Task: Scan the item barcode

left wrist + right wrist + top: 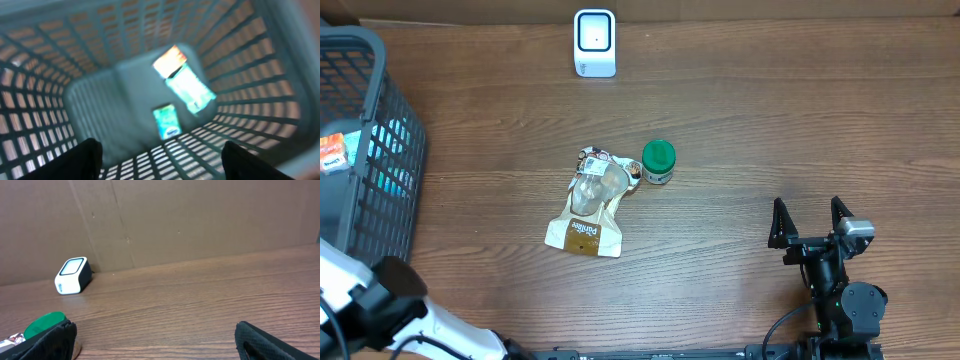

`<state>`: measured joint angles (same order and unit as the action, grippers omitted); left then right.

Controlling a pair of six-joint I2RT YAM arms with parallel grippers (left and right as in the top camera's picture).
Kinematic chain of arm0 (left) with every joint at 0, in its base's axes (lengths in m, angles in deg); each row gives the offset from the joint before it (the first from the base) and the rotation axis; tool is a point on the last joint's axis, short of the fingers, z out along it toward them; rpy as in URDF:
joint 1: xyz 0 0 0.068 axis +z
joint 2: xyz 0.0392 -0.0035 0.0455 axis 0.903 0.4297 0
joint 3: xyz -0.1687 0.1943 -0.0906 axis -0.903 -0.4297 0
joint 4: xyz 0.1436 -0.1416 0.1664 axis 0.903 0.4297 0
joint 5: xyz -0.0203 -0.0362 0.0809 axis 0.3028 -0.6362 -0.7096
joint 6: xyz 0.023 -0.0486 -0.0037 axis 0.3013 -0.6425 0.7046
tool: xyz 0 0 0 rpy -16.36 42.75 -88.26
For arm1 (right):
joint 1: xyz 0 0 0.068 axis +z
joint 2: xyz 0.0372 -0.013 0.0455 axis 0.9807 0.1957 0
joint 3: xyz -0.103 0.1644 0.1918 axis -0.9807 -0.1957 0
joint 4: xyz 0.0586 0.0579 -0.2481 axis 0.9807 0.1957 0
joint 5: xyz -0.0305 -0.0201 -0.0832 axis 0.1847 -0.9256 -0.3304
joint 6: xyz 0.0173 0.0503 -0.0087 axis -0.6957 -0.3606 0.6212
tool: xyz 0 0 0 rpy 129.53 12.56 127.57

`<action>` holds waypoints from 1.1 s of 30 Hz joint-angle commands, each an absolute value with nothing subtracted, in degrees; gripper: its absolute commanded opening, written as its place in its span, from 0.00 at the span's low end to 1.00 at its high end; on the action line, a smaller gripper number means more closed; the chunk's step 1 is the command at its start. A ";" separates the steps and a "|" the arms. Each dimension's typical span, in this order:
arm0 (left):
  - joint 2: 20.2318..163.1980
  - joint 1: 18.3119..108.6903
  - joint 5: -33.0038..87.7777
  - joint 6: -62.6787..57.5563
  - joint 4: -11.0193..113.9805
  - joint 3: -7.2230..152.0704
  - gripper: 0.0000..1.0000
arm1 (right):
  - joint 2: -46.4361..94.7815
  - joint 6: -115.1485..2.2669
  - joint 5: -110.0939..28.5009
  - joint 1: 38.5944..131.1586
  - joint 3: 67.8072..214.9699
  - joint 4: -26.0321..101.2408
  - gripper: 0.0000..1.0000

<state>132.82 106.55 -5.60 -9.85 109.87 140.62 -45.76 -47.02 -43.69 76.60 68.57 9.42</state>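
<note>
The white barcode scanner stands at the table's far edge and also shows in the right wrist view as scanner. My left gripper hangs open over the inside of the grey basket, with nothing between its fingers. On the basket floor below it lie a long teal packet, an orange packet beside it and a small teal packet; that view is blurred. My right gripper rests open and empty at the near right of the table.
The basket fills the left edge of the table. A tan pouch and a green-lidded jar lie mid-table. A cardboard wall stands behind the scanner.
</note>
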 commanded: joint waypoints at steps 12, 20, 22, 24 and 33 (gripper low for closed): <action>155.42 104.69 -1.46 -9.78 111.97 140.18 0.76 | -46.37 -46.95 -43.61 76.82 67.96 9.18 1.00; 159.74 102.57 -1.31 -9.76 111.45 138.43 0.75 | -46.37 -46.95 -43.61 76.82 67.96 9.18 1.00; 159.77 102.37 -1.99 -9.59 110.53 136.84 0.75 | -46.37 -46.95 -43.61 76.82 67.96 9.18 1.00; 159.79 102.35 -2.27 -9.61 109.67 134.89 0.75 | -46.37 -46.95 -43.63 76.82 67.96 9.18 1.00; 159.79 102.35 -2.27 -8.25 100.60 120.95 0.74 | -46.37 -46.95 -43.61 76.82 67.96 9.18 1.00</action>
<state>159.44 102.29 -2.14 -9.61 102.59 124.99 -45.76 -47.04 -43.69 76.60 68.57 9.46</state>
